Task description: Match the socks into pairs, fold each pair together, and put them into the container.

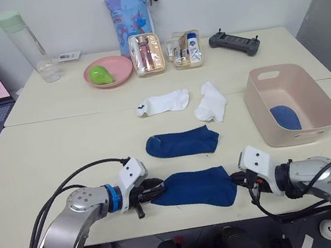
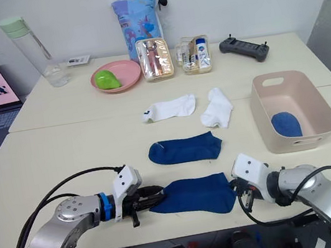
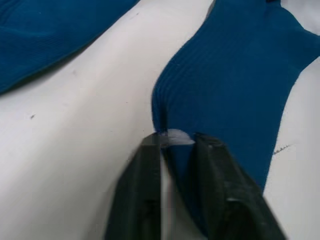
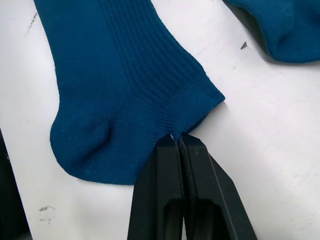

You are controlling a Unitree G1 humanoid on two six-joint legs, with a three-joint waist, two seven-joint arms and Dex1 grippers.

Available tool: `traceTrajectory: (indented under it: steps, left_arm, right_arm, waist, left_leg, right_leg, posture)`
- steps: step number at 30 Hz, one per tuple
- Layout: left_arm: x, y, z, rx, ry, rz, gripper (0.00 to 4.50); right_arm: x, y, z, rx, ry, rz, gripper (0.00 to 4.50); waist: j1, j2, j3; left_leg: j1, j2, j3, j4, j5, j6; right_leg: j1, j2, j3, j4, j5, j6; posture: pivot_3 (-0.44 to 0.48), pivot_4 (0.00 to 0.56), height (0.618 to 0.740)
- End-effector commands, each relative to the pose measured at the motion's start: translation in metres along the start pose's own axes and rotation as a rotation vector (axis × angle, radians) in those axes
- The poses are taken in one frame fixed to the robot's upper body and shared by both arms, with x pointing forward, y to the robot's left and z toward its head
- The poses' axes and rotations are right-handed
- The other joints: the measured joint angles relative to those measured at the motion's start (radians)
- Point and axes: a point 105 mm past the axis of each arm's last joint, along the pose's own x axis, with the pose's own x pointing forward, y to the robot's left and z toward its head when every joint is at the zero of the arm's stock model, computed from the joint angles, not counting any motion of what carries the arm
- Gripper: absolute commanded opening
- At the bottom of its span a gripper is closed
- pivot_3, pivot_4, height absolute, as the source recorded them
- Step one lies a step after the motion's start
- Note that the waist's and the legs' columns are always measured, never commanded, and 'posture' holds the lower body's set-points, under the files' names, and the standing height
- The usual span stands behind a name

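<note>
The left gripper (image 1: 155,191) is closing on one end of the near blue sock (image 1: 198,188), its black fingers (image 3: 150,190) not yet pinching the fabric edge. The right gripper (image 1: 240,180) is pinched tight on the cuff at the opposite end, and the sock lies flat between the two along the table's (image 1: 45,162) front edge. Just behind it lies a second blue sock (image 1: 181,142), flat and apart from it. Farther back lie two white socks (image 1: 163,103), side by side. To the right stands the pink container (image 1: 320,106), with a folded blue bundle (image 1: 286,117) inside on its floor.
</note>
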Motion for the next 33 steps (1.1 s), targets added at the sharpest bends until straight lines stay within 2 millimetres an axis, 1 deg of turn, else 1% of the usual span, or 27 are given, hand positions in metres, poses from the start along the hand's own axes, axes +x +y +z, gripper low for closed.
traceTrajectory:
  steps: [1, 4, 6, 9, 10, 11, 13, 16, 22, 27, 28, 30, 33]
  left_arm:
    - [-0.011, 0.004, 0.002, -0.059, -0.032, 0.018, 0.04]
    - [-0.031, 0.012, 0.011, -0.050, -0.039, 0.071, 0.04]
    - [-0.039, 0.018, 0.014, -0.049, -0.040, 0.104, 0.04]
    - [-0.052, 0.028, 0.017, -0.035, -0.026, 0.166, 0.04]
    - [-0.053, 0.030, 0.016, -0.031, -0.015, 0.179, 0.04]
    - [-0.054, 0.030, 0.015, -0.030, -0.007, 0.186, 0.04]
    - [-0.050, 0.025, 0.009, -0.038, 0.018, 0.163, 0.04]
    - [-0.044, 0.011, -0.001, -0.060, 0.046, 0.105, 0.04]
    - [-0.038, 0.005, -0.010, -0.106, 0.056, 0.079, 0.04]
    - [-0.036, 0.001, -0.022, -0.164, 0.113, 0.061, 0.04]
    - [-0.035, -0.002, -0.023, -0.162, 0.119, 0.052, 0.27]
    - [-0.036, 0.000, -0.024, -0.117, 0.124, 0.068, 0.77]
    - [-0.042, 0.011, -0.017, -0.115, 0.063, 0.132, 1.72]
  right_arm:
    - [-0.003, 0.005, 0.019, -0.024, -0.071, 0.023, 0.00]
    - [0.004, 0.007, 0.031, -0.034, -0.113, 0.047, 0.00]
    - [0.010, 0.008, 0.038, -0.044, -0.130, 0.058, 0.00]
    - [0.026, 0.009, 0.048, -0.054, -0.152, 0.075, 0.00]
    - [0.031, 0.009, 0.049, -0.045, -0.148, 0.081, 0.00]
    - [0.034, 0.009, 0.049, -0.038, -0.143, 0.084, 0.00]
    - [0.036, 0.012, 0.043, -0.037, -0.106, 0.106, 0.00]
    - [0.031, 0.019, 0.034, -0.023, -0.066, 0.143, 0.00]
    - [0.021, 0.022, 0.026, 0.049, -0.033, 0.175, 0.00]
    - [0.020, 0.014, 0.025, 0.034, -0.021, 0.129, 0.00]
    - [0.020, 0.014, 0.025, 0.033, -0.022, 0.129, 0.00]
    - [0.021, 0.011, 0.026, 0.041, -0.026, 0.107, 0.00]
    - [0.019, 0.003, 0.024, 0.038, -0.029, 0.070, 0.71]
  waist:
    - [-0.001, 0.000, 0.000]
    - [-0.006, 0.000, 0.000]
    - [-0.008, 0.000, 0.000]
    - [-0.007, 0.000, 0.000]
    - [-0.007, 0.000, 0.000]
    - [-0.007, 0.000, 0.000]
    - [-0.006, 0.000, 0.000]
    - [-0.005, 0.000, 0.000]
    - [-0.004, 0.000, 0.000]
    - [-0.005, 0.000, 0.000]
    - [-0.005, 0.000, 0.000]
    - [-0.005, 0.000, 0.000]
    - [-0.004, 0.001, 0.000]
  left_leg:
    - [0.000, 0.000, 0.000, 0.000, 0.000, 0.000]
    - [0.000, 0.000, -0.001, 0.000, 0.000, 0.000]
    - [0.000, 0.001, -0.001, 0.000, 0.000, 0.000]
    - [0.000, 0.001, -0.001, 0.000, 0.000, 0.000]
    - [0.000, 0.000, -0.001, 0.000, 0.000, 0.000]
    - [0.000, 0.000, -0.001, 0.000, 0.000, 0.000]
    - [0.000, 0.000, -0.001, 0.000, 0.000, 0.000]
    - [-0.001, 0.000, -0.001, 0.000, 0.000, 0.000]
    - [-0.001, 0.000, -0.001, 0.000, 0.000, 0.000]
    - [-0.001, 0.000, -0.001, 0.000, 0.000, 0.000]
    - [-0.001, 0.000, -0.001, 0.000, 0.000, 0.000]
    - [0.000, 0.000, -0.001, 0.000, 0.000, 0.000]
    - [0.000, 0.000, -0.001, 0.000, 0.000, 0.000]
  right_leg:
    - [0.000, 0.000, 0.000, 0.000, 0.000, 0.000]
    - [0.000, 0.000, 0.000, 0.000, 0.000, 0.000]
    - [-0.001, 0.001, 0.000, 0.001, 0.000, 0.000]
    - [-0.001, 0.001, -0.001, 0.001, 0.000, 0.000]
    - [-0.001, 0.001, -0.001, 0.000, 0.000, 0.000]
    - [-0.001, 0.000, -0.001, 0.000, 0.000, 0.000]
    - [-0.001, 0.000, 0.000, 0.000, 0.000, 0.000]
    - [-0.001, 0.000, 0.000, -0.001, 0.000, 0.000]
    - [-0.001, 0.000, -0.001, 0.000, 0.000, 0.000]
    - [-0.001, 0.000, -0.001, 0.000, 0.000, 0.000]
    - [-0.001, 0.000, -0.001, 0.000, 0.000, 0.000]
    - [-0.001, 0.000, -0.001, 0.000, 0.000, 0.000]
    - [-0.001, 0.000, -0.001, 0.000, 0.000, 0.000]
  posture:
    - [0.000, 0.150, 0.733]
    - [0.000, 0.150, 0.733]
    - [0.000, 0.150, 0.733]
    - [0.000, 0.150, 0.733]
    - [0.000, 0.150, 0.733]
    - [0.000, 0.150, 0.733]
    - [0.000, 0.150, 0.733]
    - [0.000, 0.150, 0.733]
    - [0.000, 0.150, 0.733]
    - [0.000, 0.150, 0.733]
    - [0.000, 0.150, 0.733]
    - [0.000, 0.150, 0.733]
    - [0.000, 0.150, 0.733]
